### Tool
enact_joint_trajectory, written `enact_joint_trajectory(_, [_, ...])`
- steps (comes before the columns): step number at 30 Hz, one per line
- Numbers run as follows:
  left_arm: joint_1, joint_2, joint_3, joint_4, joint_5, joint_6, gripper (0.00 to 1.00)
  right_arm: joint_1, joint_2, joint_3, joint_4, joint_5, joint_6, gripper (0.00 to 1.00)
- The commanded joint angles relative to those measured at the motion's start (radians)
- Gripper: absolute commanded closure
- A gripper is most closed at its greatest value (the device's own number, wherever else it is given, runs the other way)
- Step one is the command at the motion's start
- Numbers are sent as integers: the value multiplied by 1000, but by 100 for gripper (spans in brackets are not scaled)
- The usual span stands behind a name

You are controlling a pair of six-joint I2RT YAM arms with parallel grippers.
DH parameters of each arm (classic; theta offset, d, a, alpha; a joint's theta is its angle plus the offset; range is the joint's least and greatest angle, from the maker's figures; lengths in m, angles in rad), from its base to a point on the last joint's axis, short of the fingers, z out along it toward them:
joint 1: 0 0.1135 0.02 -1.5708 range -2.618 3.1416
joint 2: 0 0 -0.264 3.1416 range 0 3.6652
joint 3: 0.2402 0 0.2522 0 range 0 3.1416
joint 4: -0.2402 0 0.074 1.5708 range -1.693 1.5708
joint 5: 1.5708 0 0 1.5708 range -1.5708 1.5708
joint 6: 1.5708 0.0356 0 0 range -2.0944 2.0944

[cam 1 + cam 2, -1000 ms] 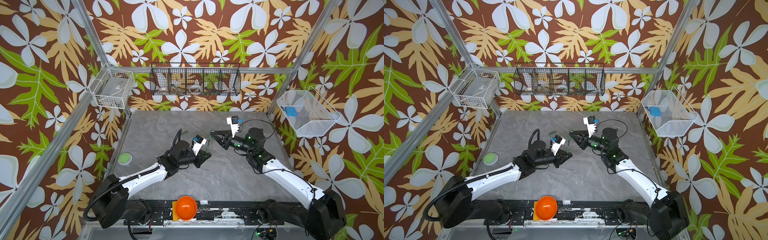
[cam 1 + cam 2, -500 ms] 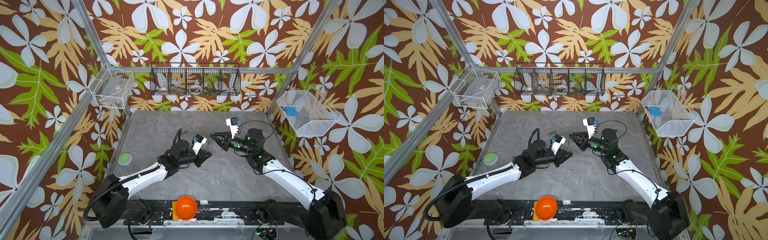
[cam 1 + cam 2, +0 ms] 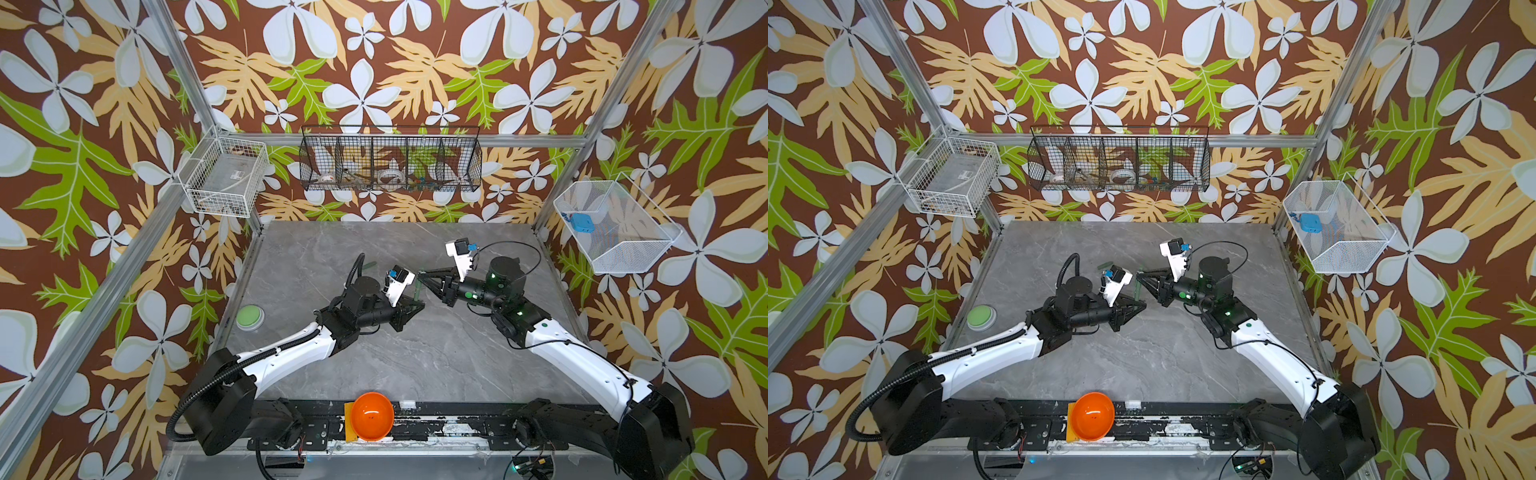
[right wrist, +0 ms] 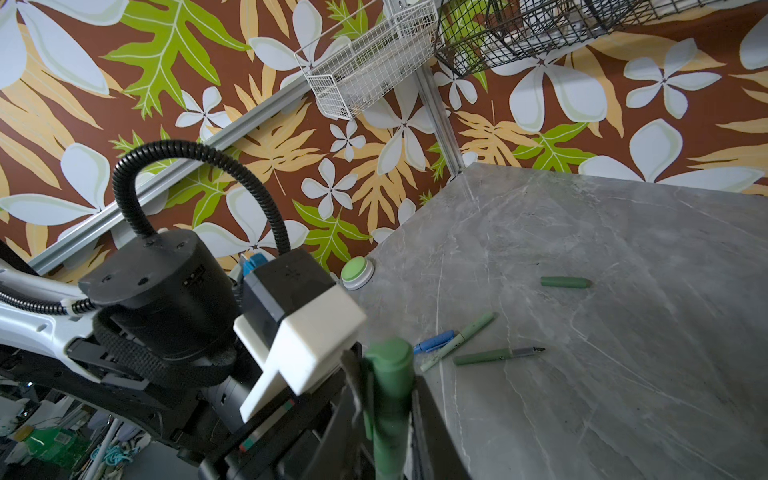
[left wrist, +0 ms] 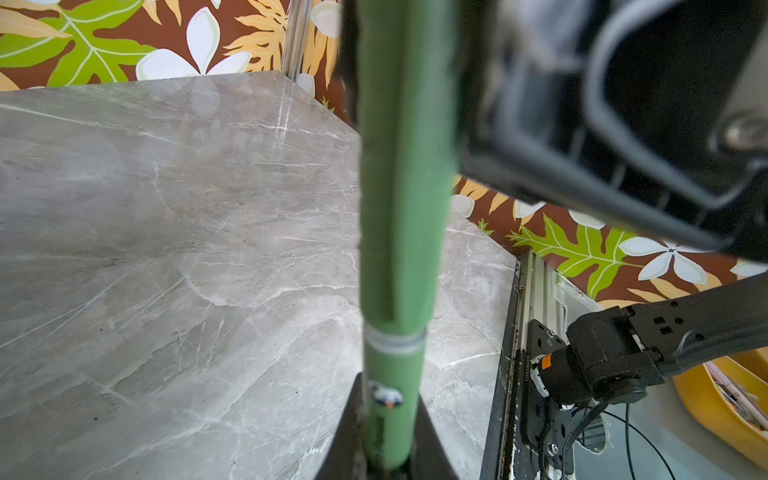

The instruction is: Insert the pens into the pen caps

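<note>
**LIGHTING AND IMAGE QUALITY**

Light: bright, even, diffuse, from overhead.
Shadows: soft and faint on the desk (image 3: 415, 365) under both arms.
Glare: small highlight in the orange bowl (image 3: 371, 415); pale sheen on the desk's far corner in the left wrist view.
Focus: both top views sharp throughout. Left wrist view: cap (image 5: 403, 187) and pen (image 5: 390, 374) close to the lens, soft-edged; desk veining behind crisp. Right wrist view: cap blurred at the near edge, desk sharp.
Distortion: wide-angle stretch toward wrist-view edges.
</note>
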Motion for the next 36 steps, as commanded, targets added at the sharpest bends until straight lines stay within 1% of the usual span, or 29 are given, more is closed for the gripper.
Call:
enact_joint_trajectory(1, [1,2,27,35,-18,26,100,14,-4,12,-64,19,-50,75])
enact_joint_trajectory(2, [1,7,34,35,-19,28,100,18,-3,18,-74,12,-57,67])
enact_joint_trajectory(3, [1,9,39,36,-21,29,100,17,-7,22,-78,-3,-61,61])
enact_joint_trajectory(6, [1,15,35,43,-20,28,100,17,-41,35,-117,-18,-90,49])
enact_joint_trajectory(9, [1,18,27,39,-16,26,100,8,-68,46,-137,-9,-100,44])
enact_joint_trajectory(12, [0,12,16,29,-16,26,100,-15,-55,58,-103,-29,-66,43])
enact_joint_trajectory(15, [0,-2,-1,31,-20,25,100,-24,-21,88,-100,-29,-63,43])
enact_joint_trajectory(17, [0,-7,-8,32,-22,24,100,-24,8,109,-89,-55,-56,44])
enact_joint_trajectory(21, [0,-8,-11,30,-22,22,100,-24,39,131,-50,-93,-35,48])
enact_joint_trajectory(36, [0,-14,-14,36,-16,22,100,-24,94,137,-51,-95,-28,56])
